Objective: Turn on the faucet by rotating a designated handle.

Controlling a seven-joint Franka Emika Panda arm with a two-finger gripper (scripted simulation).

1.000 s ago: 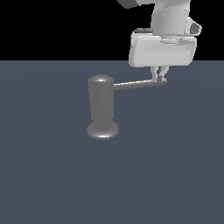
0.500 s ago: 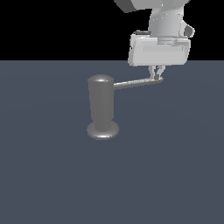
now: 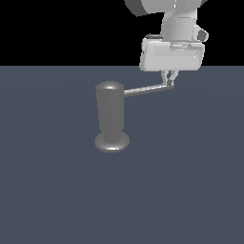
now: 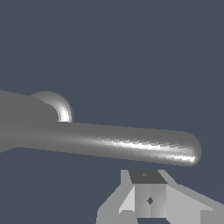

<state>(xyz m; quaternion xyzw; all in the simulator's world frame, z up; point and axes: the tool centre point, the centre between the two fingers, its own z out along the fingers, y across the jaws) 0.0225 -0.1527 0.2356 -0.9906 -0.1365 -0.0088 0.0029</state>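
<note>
Gripper [image 3: 169, 82] fingers nearly together (gripping nothing), pressed beside handle [image 3: 145, 89] tip. Faucet [image 3: 111, 116] upright. Pushing step; next: sweep sideways, keeping contact.

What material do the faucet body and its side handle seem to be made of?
The upright grey cylindrical faucet body looks like dull brushed metal: soft highlights on its dome and disc base. The thin grey handle rod seems the same metal, slightly shinier, with a bright streak along it. Both are renders, so this is only appearance.
</note>
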